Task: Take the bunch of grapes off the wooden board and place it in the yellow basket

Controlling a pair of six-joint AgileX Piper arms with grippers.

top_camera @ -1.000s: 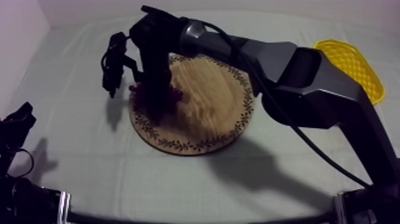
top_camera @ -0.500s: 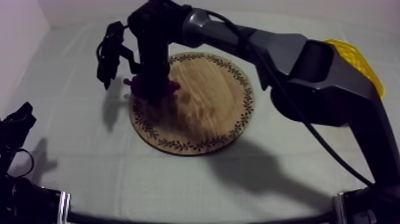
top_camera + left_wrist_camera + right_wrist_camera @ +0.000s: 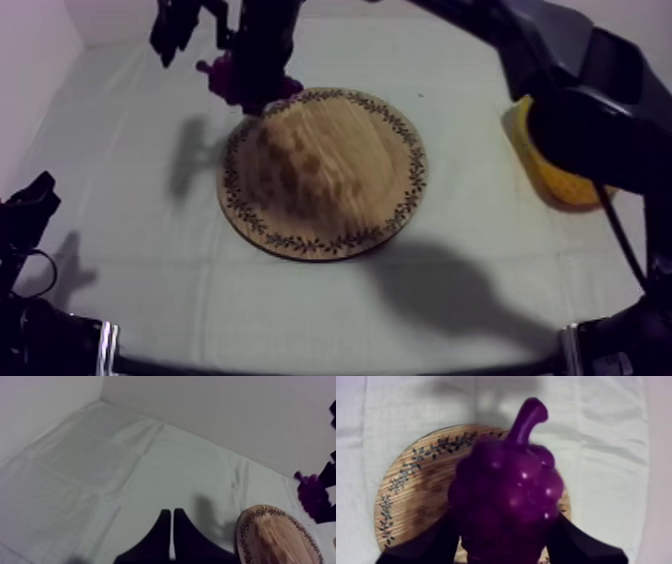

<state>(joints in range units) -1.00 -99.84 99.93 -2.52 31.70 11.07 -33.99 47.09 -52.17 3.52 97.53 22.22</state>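
Note:
The purple bunch of grapes hangs in the air above the board's far left rim, with my right gripper shut on it. In the right wrist view the grapes sit stem up between the two black fingers, high over the board. The round wooden board with a leaf-patterned rim lies bare in the middle of the table. The yellow basket stands at the right, partly hidden by my right arm. My left gripper rests low at the left, its fingers together as a narrow wedge.
The left wrist view has the board and the lifted grapes off to its side, with bare cloth and the back wall beyond. My right arm spans the table's back right, above the basket.
My right gripper has risen with the grapes, lifting them off the board and toward the back of the table. The arm now covers part of the basket. The left arm has not moved.

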